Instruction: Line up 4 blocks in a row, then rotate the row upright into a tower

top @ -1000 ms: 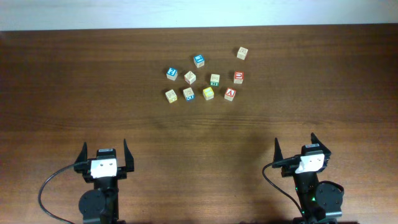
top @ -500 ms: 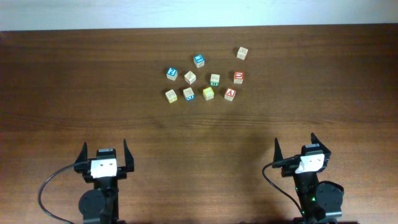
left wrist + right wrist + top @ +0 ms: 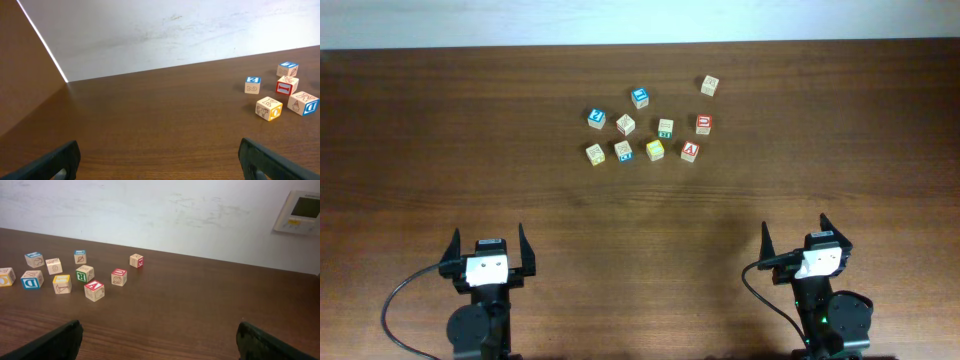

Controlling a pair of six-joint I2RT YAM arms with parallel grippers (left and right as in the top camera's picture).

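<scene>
Overhead stock-take: grippers parked, blocks waiting

Item 1, left gripper [image 3: 488, 232]: jaws spread wide, nothing between them, at the near edge of the table [image 3: 420, 150].

Item 2, right gripper [image 3: 794, 224]: likewise spread and empty, at the near edge on the opposite side. Both stand well apart from the goods.

Item 3, the blocks: loosely clustered toward the far middle of the table, none touching. The red A block [image 3: 690, 152] is nearest the right gripper, with the red-topped block [image 3: 704, 124] just beyond it. The yellow-topped block [image 3: 655, 150] lies left of the A, and the green-lettered block [image 3: 665, 128] sits behind that.

Also present: a blue-topped cube [image 3: 639, 97], a second blue cube [image 3: 596, 118], and a stray pale cube [image 3: 709, 85] at far right.

Handling, judged: small wooden cubes, light, rigid, not fragile. Their smooth faces may slip or twist if pinched off-centre. Take hold from above on two opposite side faces, jaws square to the cube. Neighbours stand near, so the fingers must fit the gaps. The red A block looks to offer the freest approach.
</scene>
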